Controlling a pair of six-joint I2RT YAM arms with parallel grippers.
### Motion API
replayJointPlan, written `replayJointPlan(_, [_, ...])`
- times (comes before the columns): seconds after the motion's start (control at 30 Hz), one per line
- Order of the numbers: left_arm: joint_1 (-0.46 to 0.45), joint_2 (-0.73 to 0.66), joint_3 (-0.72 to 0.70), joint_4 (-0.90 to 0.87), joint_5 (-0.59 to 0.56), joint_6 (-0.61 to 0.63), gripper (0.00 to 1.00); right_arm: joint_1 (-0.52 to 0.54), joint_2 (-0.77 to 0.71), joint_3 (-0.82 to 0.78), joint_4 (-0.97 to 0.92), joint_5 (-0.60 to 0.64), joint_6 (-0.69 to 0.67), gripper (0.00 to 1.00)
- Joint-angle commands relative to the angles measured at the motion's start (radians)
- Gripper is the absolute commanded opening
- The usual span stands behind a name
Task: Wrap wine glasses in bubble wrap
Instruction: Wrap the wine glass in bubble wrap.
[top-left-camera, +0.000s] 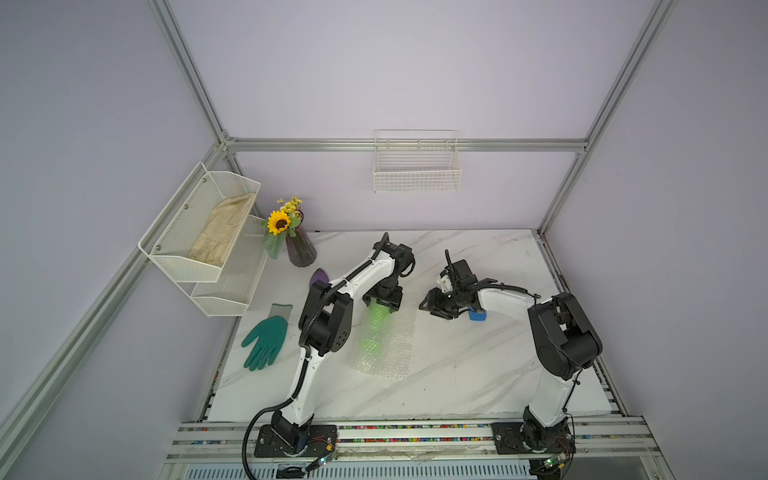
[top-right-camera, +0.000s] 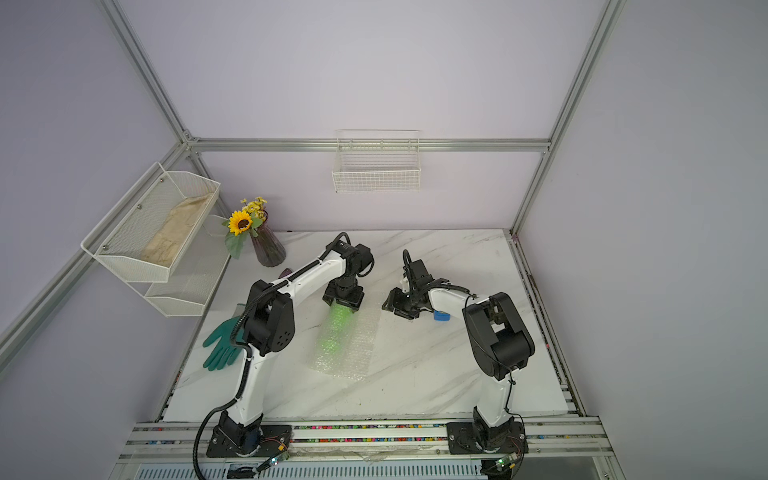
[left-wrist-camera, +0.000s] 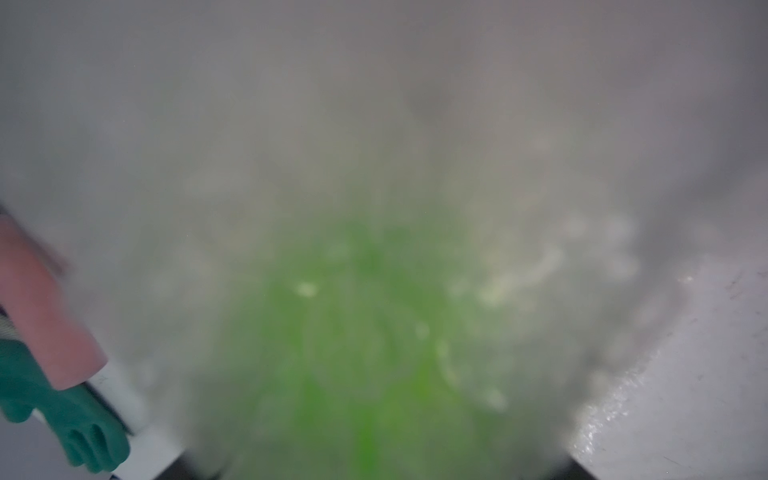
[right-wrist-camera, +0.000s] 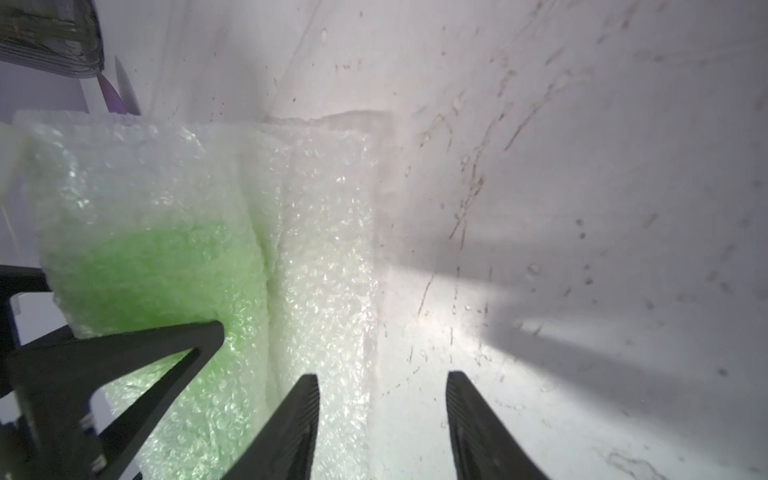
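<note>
The lime-green wine glass (top-left-camera: 376, 328) (top-right-camera: 338, 328) lies on its side on the marble table, rolled inside the bubble wrap (top-left-camera: 395, 353) (top-right-camera: 353, 357), and shows green through the film. My left gripper (top-left-camera: 383, 306) (top-right-camera: 343, 305) is opening over the far end of this bundle. The left wrist view is a close blur of green glass (left-wrist-camera: 365, 332) behind wrap. In the right wrist view a left finger (right-wrist-camera: 124, 353) presses on the wrapped glass (right-wrist-camera: 158, 270). My right gripper (top-left-camera: 428, 305) (right-wrist-camera: 383, 376) hangs open just right of the bundle at the wrap's loose edge (right-wrist-camera: 328, 249), holding nothing.
A purple vase with a sunflower (top-left-camera: 300, 249) stands at the back left, with a small purple object (top-left-camera: 318, 276) near it. A teal glove (top-left-camera: 266, 340) lies left of my left arm. A blue item (top-left-camera: 477, 316) sits under my right arm. Mesh shelves (top-left-camera: 203, 232) hang on the left wall.
</note>
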Motion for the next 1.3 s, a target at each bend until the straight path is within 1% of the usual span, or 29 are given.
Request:
replayJointPlan(0.0, [-0.038, 0.063, 0.08, -0.14, -0.155, -0.018, 0.73, -0.019, -0.007, -0.01, 0.0, -0.008, -0.021, 0.53])
replayJointPlan(0.17, [-0.104, 0.127, 0.138, -0.171, -0.237, -0.052, 0.75, -0.067, -0.045, -0.023, -0.007, -0.006, -0.032, 0.53])
replayJointPlan(0.3, [-0.163, 0.141, 0.16, -0.161, -0.322, -0.056, 0.74, -0.112, -0.071, -0.019, -0.02, 0.004, -0.031, 0.53])
replayJointPlan(0.37, [-0.203, 0.149, 0.158, -0.156, -0.399, -0.049, 0.74, -0.149, -0.09, -0.019, -0.024, 0.01, -0.032, 0.53])
replayJointPlan(0.43, [-0.242, 0.159, 0.147, -0.15, -0.5, -0.026, 0.74, -0.188, -0.11, -0.018, -0.028, 0.021, -0.036, 0.53])
replayJointPlan(0.53, [-0.289, 0.127, 0.062, -0.064, -0.639, 0.057, 0.74, -0.248, -0.142, -0.013, -0.033, 0.024, -0.042, 0.53])
replayJointPlan(0.6, [-0.315, 0.073, -0.043, 0.071, -0.698, 0.147, 0.72, -0.281, -0.16, 0.0, -0.039, 0.03, -0.049, 0.53])
replayJointPlan(0.7, [-0.357, -0.04, -0.245, 0.34, -0.772, 0.331, 0.7, -0.301, -0.175, 0.04, -0.058, 0.044, -0.063, 0.53])
replayJointPlan(0.8, [-0.387, -0.125, -0.424, 0.59, -0.809, 0.486, 0.71, -0.302, -0.167, 0.117, -0.105, 0.061, -0.13, 0.52])
replayJointPlan(0.87, [-0.403, -0.152, -0.513, 0.707, -0.828, 0.537, 0.71, -0.295, -0.148, 0.17, -0.131, 0.029, -0.174, 0.52])
replayJointPlan(0.93, [-0.417, -0.152, -0.551, 0.754, -0.833, 0.538, 0.74, -0.274, -0.123, 0.23, -0.198, 0.025, -0.235, 0.52])
replayJointPlan(1.0, [-0.437, -0.13, -0.578, 0.784, -0.869, 0.535, 0.77, -0.245, -0.105, 0.291, -0.251, 0.043, -0.281, 0.52])
replayJointPlan(1.07, [-0.455, -0.1, -0.593, 0.788, -0.872, 0.521, 0.79, -0.21, -0.087, 0.343, -0.289, 0.054, -0.304, 0.52])
replayJointPlan(1.17, [-0.474, -0.082, -0.608, 0.786, -0.845, 0.491, 0.85, -0.148, -0.05, 0.421, -0.345, 0.052, -0.326, 0.52])
replayJointPlan(1.27, [-0.498, -0.1, -0.622, 0.786, -0.803, 0.466, 0.9, -0.068, -0.008, 0.491, -0.399, 0.069, -0.336, 0.52])
